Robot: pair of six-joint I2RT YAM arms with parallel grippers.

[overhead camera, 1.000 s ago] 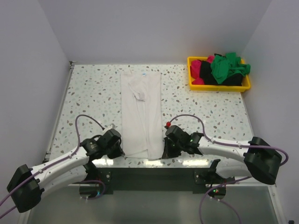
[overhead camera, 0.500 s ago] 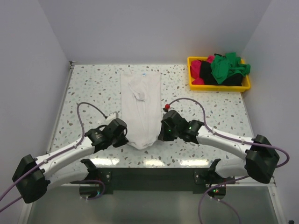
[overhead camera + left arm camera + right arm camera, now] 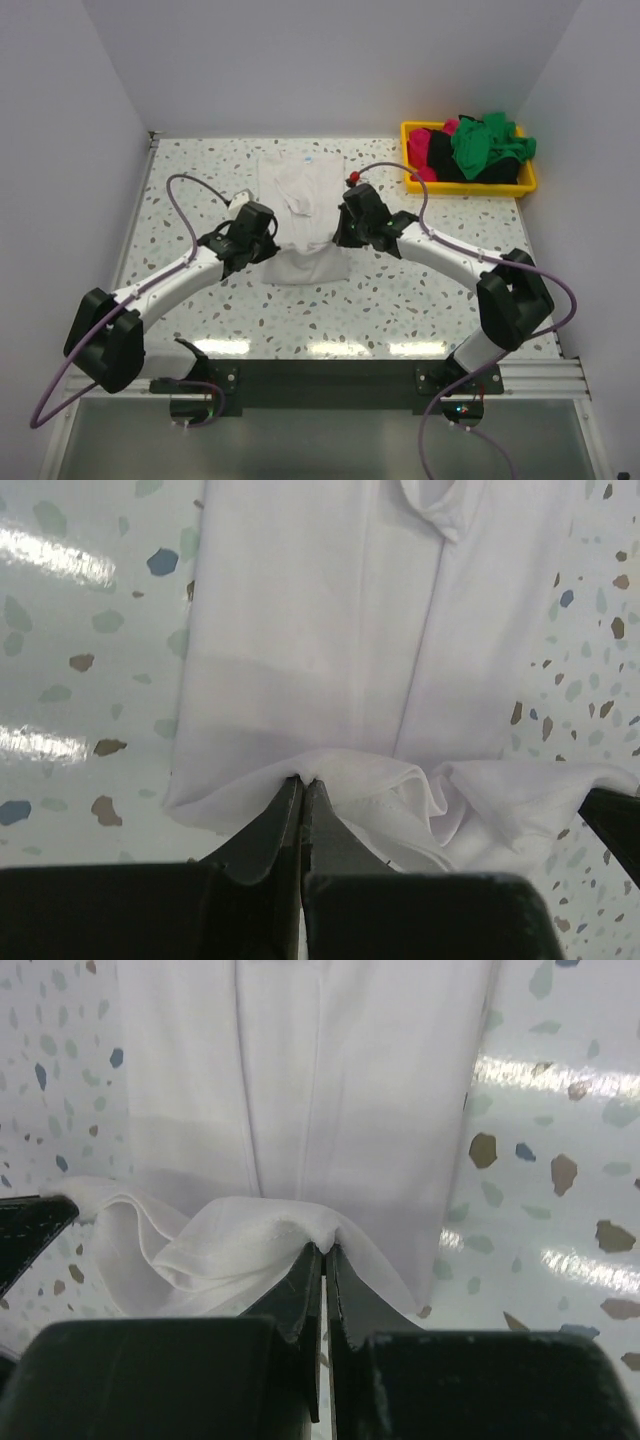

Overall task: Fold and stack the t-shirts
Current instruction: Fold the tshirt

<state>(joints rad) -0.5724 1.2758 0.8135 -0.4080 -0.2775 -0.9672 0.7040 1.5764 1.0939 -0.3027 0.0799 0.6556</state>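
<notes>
Two tools, left tool (image 3: 302,780) and right tool (image 3: 325,1250), pinch the near hem of the large plain white cloth t-shirt (image 3: 285,180), laid lengthwise on the speckled terrazzo surface (image 3: 190,160); its collar end lies straight ahead, away from the arms, about equally far from either.

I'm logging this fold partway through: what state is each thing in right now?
white t-shirt, lying narrow-folded on the table, near hem lifted and doubled toward the collar.
left gripper, shut on the white t-shirt's hem.
right gripper, shut on the same hem.
yellow bin, holding heaped shirts.
green t-shirt, crumpled on top.
pink t-shirt, crumpled.
black t-shirt, crumpled, underneath.
</notes>
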